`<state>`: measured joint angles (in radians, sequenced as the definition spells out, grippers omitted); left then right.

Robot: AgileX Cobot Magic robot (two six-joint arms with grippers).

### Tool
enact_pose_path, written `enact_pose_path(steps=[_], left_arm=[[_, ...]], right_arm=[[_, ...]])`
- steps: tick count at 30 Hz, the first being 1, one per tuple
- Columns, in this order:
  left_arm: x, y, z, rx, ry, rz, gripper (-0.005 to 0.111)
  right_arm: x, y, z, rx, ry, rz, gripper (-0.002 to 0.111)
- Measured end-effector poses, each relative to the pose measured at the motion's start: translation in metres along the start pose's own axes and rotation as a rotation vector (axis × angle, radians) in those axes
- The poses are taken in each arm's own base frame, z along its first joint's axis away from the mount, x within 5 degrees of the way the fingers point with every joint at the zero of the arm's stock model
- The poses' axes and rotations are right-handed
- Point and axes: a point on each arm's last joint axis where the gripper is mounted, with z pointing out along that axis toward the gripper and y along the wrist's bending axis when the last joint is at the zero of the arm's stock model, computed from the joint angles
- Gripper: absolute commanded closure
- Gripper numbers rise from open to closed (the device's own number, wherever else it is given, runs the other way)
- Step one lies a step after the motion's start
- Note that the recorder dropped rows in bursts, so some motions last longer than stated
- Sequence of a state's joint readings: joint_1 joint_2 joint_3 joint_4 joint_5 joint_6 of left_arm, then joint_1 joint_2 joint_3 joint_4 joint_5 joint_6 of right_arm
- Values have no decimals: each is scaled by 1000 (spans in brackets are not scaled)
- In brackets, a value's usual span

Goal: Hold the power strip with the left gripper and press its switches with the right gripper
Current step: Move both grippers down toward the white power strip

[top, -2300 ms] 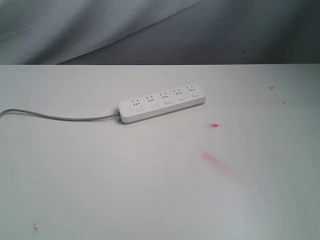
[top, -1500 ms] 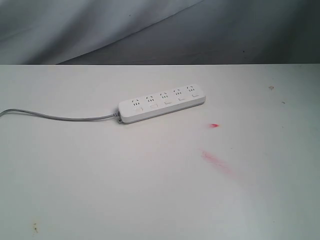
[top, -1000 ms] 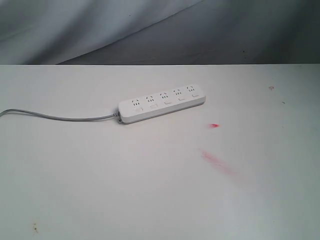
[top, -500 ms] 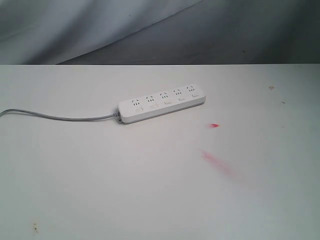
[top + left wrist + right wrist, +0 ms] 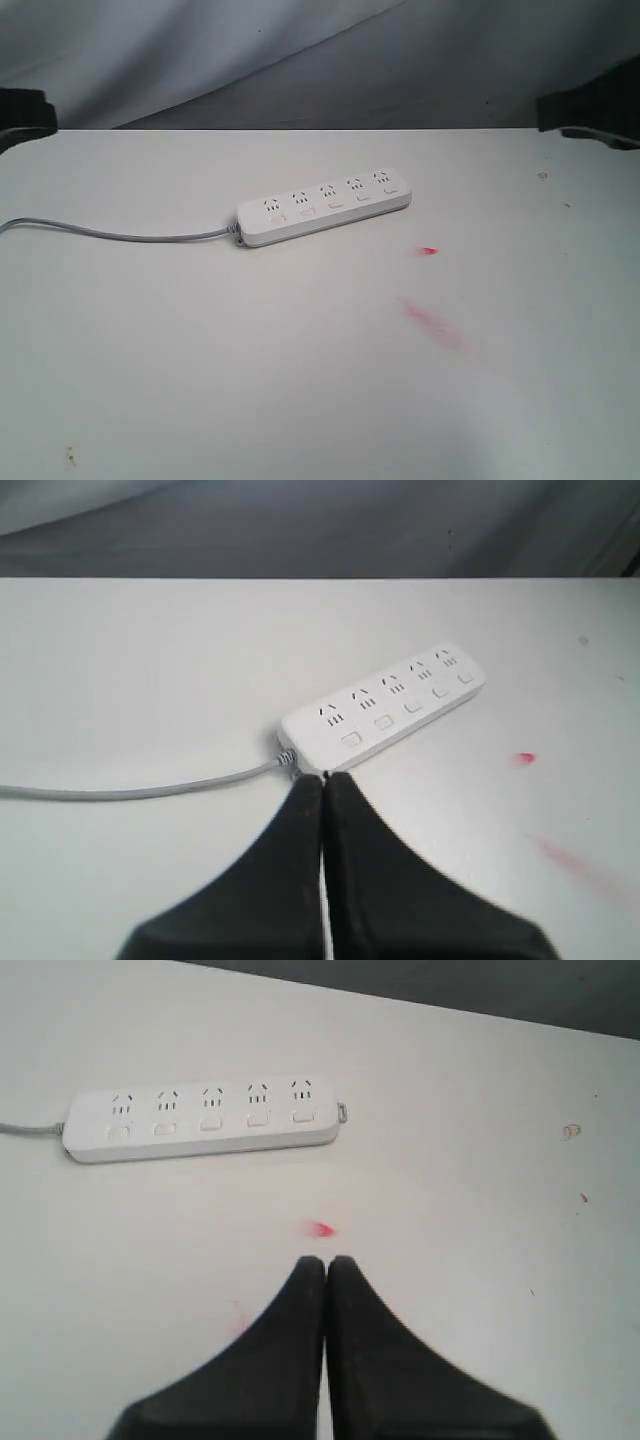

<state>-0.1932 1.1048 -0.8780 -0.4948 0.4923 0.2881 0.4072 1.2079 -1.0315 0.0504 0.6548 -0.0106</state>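
The white power strip [image 5: 323,205] lies flat on the white table [image 5: 200,350], slanting up to the right, its grey cord [image 5: 110,233] running off to the left. Its five small switches [image 5: 334,204] sit in a row along the near side. The strip also shows in the left wrist view [image 5: 385,708] and the right wrist view [image 5: 200,1122]. My left gripper [image 5: 323,777] is shut and empty, its tips short of the strip's cord end. My right gripper [image 5: 325,1260] is shut and empty, well back from the strip. Black arm parts show at the exterior view's left edge [image 5: 22,110] and right edge [image 5: 595,108].
A small red mark [image 5: 428,251] and a longer red smear [image 5: 432,323] stain the table to the right of the strip. A grey backdrop [image 5: 300,60] hangs behind the table's far edge. Small dark specks [image 5: 542,176] dot the far right.
Black arm parts have come into the exterior view at its upper left and upper right edges. The power strip and cord have not moved.
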Motion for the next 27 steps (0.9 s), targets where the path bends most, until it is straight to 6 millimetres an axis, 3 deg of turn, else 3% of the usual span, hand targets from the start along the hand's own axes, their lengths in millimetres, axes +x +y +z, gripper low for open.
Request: enact_pose_path(steps=[16,22,27], left_arm=[[-48,14,120,58,244,176,107],[-50,25,178,90,346,184,107],[-41,25,226,104,465,281,107]], right_arm=[[-58,-1,138,-21,176,-82,108],[-70,-1,193,-37,286,-108,108],[-72,-5,240,-69,383,-83,108]])
